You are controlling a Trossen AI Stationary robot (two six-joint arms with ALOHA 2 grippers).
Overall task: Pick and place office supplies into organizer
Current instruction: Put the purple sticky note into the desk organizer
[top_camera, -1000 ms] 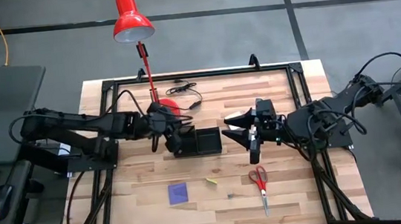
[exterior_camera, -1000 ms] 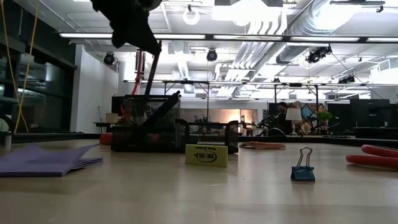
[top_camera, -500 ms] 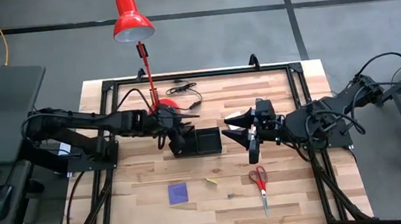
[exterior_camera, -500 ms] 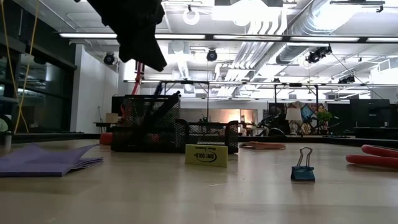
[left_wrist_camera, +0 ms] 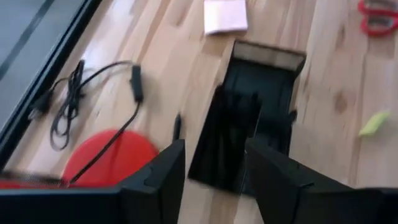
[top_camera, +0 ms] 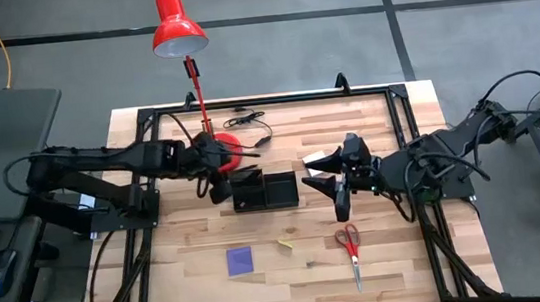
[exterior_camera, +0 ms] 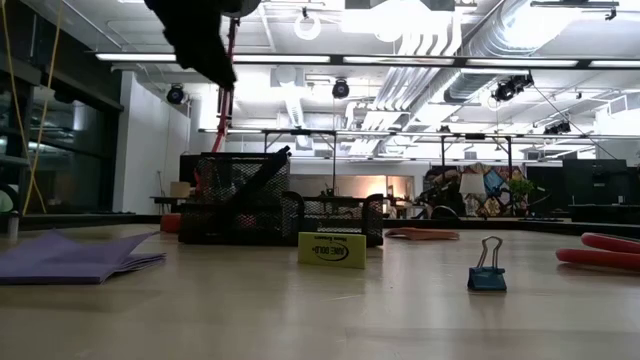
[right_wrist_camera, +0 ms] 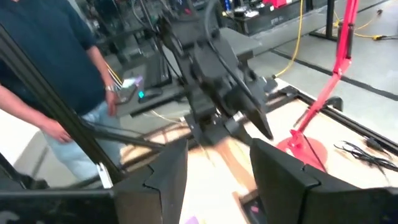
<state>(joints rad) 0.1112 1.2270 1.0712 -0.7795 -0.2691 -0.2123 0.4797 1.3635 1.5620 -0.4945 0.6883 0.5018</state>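
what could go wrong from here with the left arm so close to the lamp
The left tool hangs open between the organizer and the lamp base; a careless swing could clip the lamp or catch its cord. The pens stand slanted in the organizer, so a bump could tip them out.

A grey floor [top_camera: 456, 11] crossed by dark lines is seen around the wooden table [top_camera: 382, 260]. Long ceiling lights [exterior_camera: 400, 60] and exposed ducts [exterior_camera: 500, 40] are shown overhead.

High view: overhead, straight down, whole table [top_camera: 368, 126]. Low view: tabletop height, level, facing room. Wrist views: forward past own fingers. Organizer [top_camera: 264, 190] shared by high, low, left wrist.
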